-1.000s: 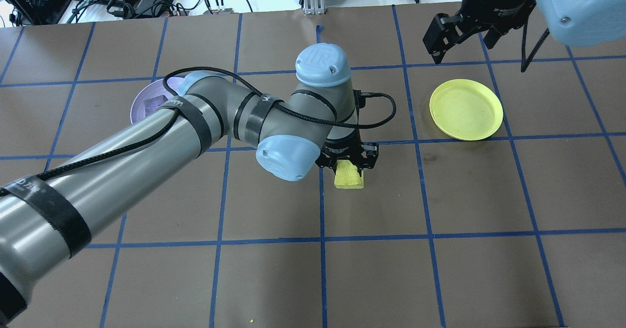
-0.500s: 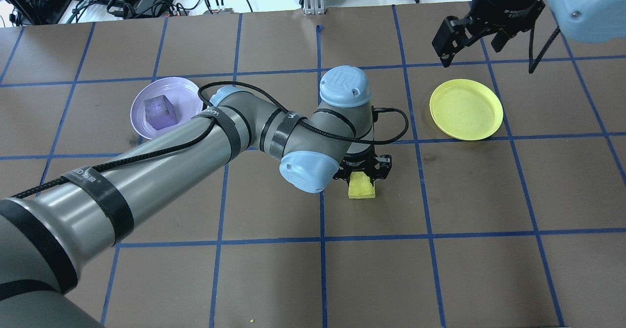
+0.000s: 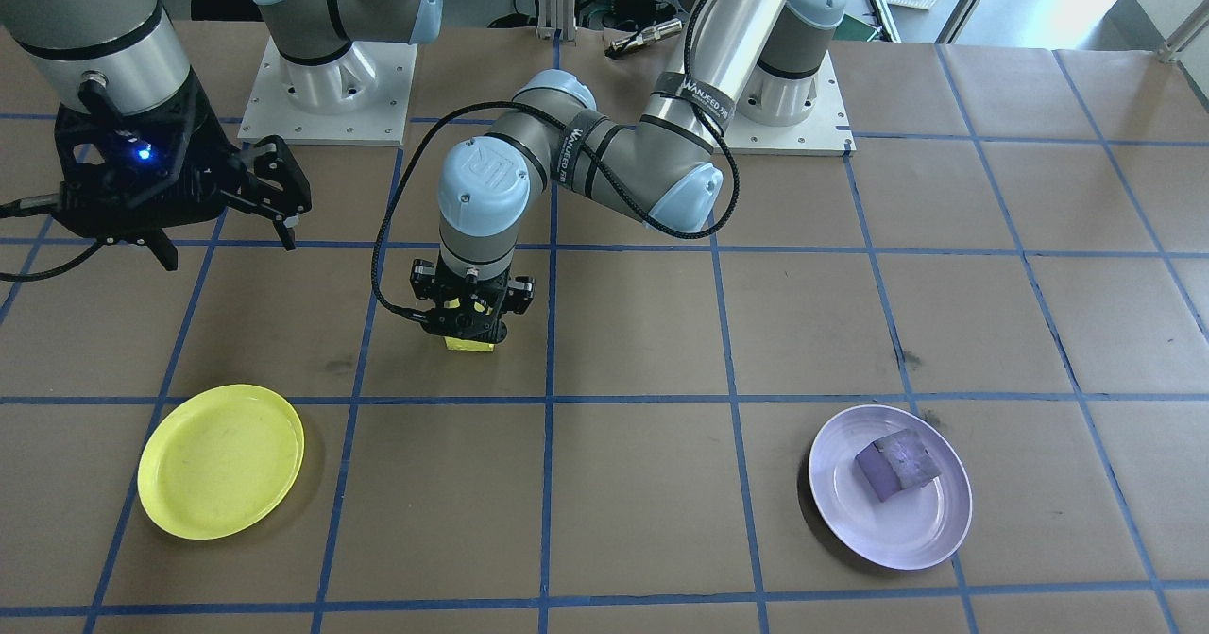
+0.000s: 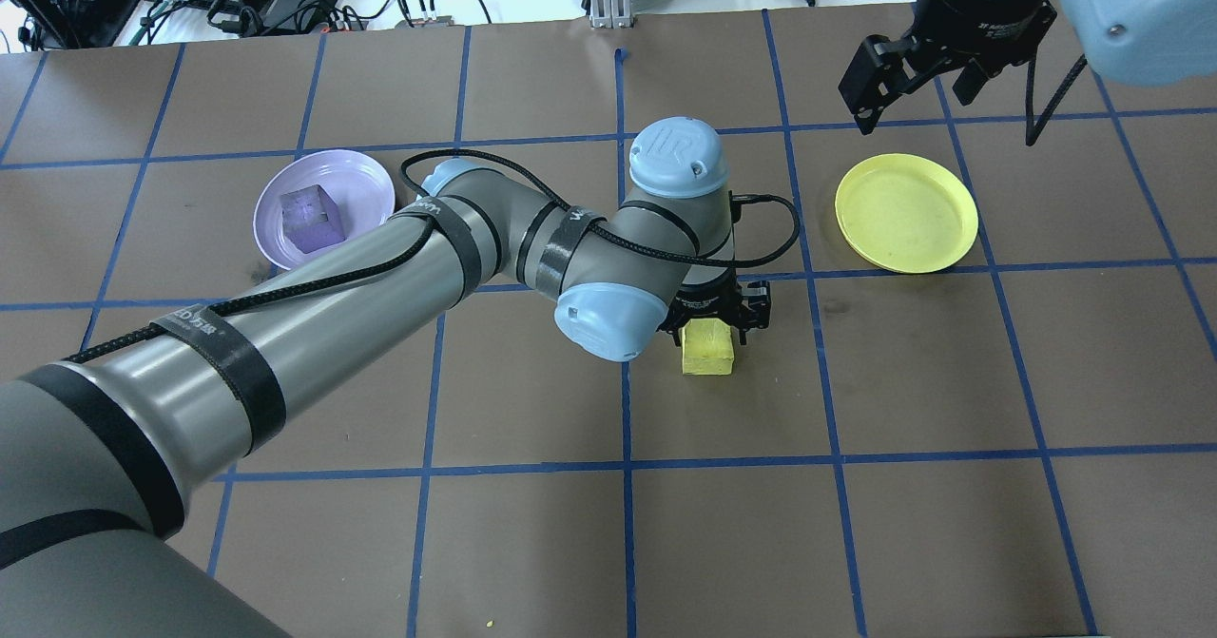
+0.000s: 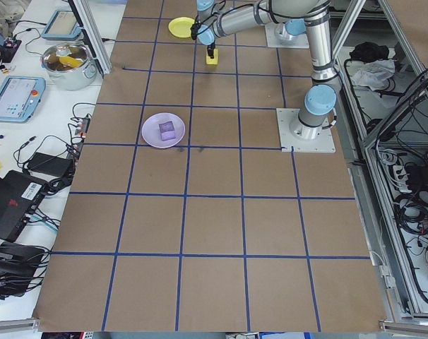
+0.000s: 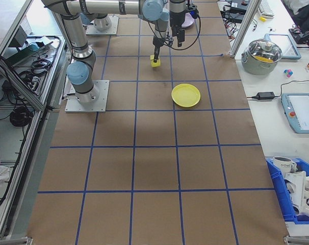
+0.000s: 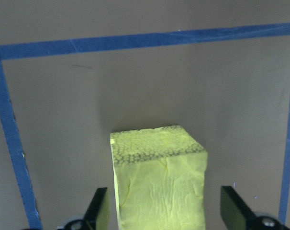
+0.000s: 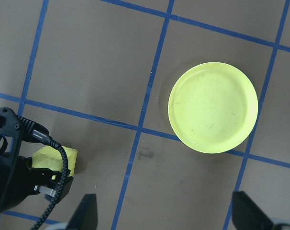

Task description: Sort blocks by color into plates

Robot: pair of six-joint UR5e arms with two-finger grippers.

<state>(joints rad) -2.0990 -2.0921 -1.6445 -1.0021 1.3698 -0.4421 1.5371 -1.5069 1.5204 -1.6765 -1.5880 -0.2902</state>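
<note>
On the brown, blue-taped bench [image 4: 913, 524], we see the left tool [image 4: 708, 322] lowered over the yellow block [image 4: 706, 349], its two fingers [image 7: 98, 211] standing either side of the cube; the wrist camera shows a gap on both sides, and the block is no longer gripped. The block sits near a blue tape crossing, roughly midway between the two plates. Beyond it to our left, the dark purple block [image 4: 310, 215] rests inside the lavender plate [image 4: 366, 177], partly hidden by the left arm's forearm. To our right, the yellow plate [image 4: 906, 212] lies flat, holding nothing. Farthest away, the right tool [image 4: 908, 72] hangs above the bench just past the yellow plate, its fingers [image 8: 85, 213] spread wide apart and gripping nothing, as its own wrist camera confirms.
</note>
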